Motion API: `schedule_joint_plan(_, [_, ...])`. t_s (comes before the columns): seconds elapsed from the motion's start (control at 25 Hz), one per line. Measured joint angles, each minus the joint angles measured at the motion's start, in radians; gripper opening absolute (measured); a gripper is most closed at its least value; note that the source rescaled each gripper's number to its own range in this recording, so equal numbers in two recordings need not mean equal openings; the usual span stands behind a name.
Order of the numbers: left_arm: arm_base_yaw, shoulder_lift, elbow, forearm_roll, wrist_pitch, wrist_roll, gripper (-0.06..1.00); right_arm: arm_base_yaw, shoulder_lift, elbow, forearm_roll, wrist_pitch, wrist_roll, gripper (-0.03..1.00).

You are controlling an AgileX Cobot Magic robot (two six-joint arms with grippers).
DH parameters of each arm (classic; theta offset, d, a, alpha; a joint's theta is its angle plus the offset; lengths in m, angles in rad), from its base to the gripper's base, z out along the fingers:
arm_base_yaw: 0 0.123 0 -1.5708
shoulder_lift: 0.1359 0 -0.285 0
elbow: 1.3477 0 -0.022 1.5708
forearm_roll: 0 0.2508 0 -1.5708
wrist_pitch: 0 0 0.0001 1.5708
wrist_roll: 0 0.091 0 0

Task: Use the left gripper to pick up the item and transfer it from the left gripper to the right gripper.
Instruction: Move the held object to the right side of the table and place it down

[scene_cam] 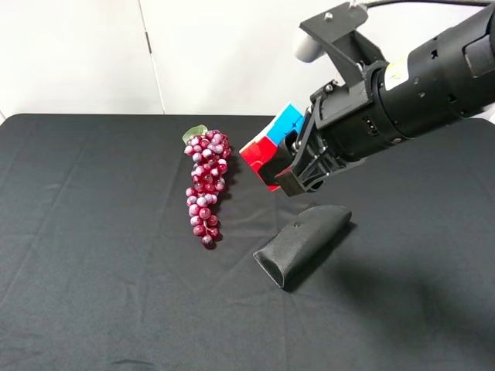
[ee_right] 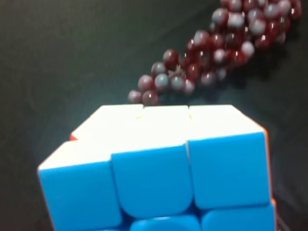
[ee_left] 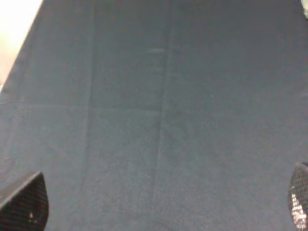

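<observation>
The puzzle cube (scene_cam: 267, 145), showing red, blue and white faces, hangs above the black tablecloth, held in my right gripper (scene_cam: 296, 164). That gripper is a black claw on a thick black arm with a pale sticker (scene_cam: 397, 72), reaching in from the upper right. In the right wrist view the cube (ee_right: 159, 168) fills the lower part, with blue and white faces towards the camera. My left gripper (ee_left: 161, 207) is open and empty; only its two fingertips (ee_left: 26, 204) show over bare black cloth. The left arm is out of the exterior high view.
A bunch of dark-red grapes (scene_cam: 207, 185) lies on the black cloth (scene_cam: 93, 232) left of the cube; it also shows in the right wrist view (ee_right: 211, 62). A black tapered pouch (scene_cam: 303, 243) lies just below the right gripper. White wall behind.
</observation>
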Motion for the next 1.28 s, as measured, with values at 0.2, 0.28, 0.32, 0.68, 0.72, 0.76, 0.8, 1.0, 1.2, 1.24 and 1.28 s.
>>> schedule_joint_plan(0.2, [0.001, -0.02, 0.0, 0.0, 0.003, 0.0, 1.0, -0.047, 0.0, 0.0, -0.038, 0.049, 0.114, 0.0])
schedule_joint_plan(0.28, [0.001, -0.02, 0.0, 0.001, 0.005, 0.0, 1.0, -0.088, 0.0, 0.0, -0.049, 0.078, 0.144, 0.0])
schedule_joint_plan(0.32, [0.001, -0.02, 0.0, 0.001, 0.007, 0.0, 1.0, -0.106, 0.0, 0.0, -0.051, 0.095, 0.15, 0.0])
schedule_joint_plan(0.68, [0.001, -0.02, 0.0, 0.005, 0.007, 0.0, 1.0, -0.357, 0.018, 0.0, -0.089, 0.15, 0.158, 0.0])
schedule_joint_plan(0.72, [0.001, -0.02, 0.0, 0.005, 0.007, 0.0, 1.0, -0.388, 0.029, 0.0, -0.093, 0.157, 0.158, 0.0])
schedule_joint_plan(0.76, [0.001, -0.02, 0.0, 0.005, 0.007, 0.0, 1.0, -0.412, 0.043, 0.0, -0.098, 0.16, 0.158, 0.0])
schedule_joint_plan(0.8, [0.001, -0.02, 0.0, 0.005, 0.007, 0.0, 1.0, -0.439, 0.06, 0.0, -0.105, 0.161, 0.158, 0.0])
schedule_joint_plan(1.0, [0.001, -0.02, 0.0, 0.005, 0.007, 0.0, 1.0, -0.52, 0.152, 0.0, -0.153, 0.146, 0.158, 0.0])
schedule_joint_plan(1.2, [0.001, -0.02, 0.0, 0.005, 0.007, 0.0, 1.0, -0.538, 0.242, 0.0, -0.178, 0.058, 0.158, 0.0])
schedule_joint_plan(1.24, [0.001, -0.02, 0.0, 0.005, 0.007, 0.0, 1.0, -0.538, 0.263, 0.0, -0.185, 0.041, 0.158, 0.0])
schedule_joint_plan(1.28, [0.001, -0.02, 0.0, 0.005, 0.007, 0.0, 1.0, -0.538, 0.282, 0.0, -0.194, 0.025, 0.158, 0.0])
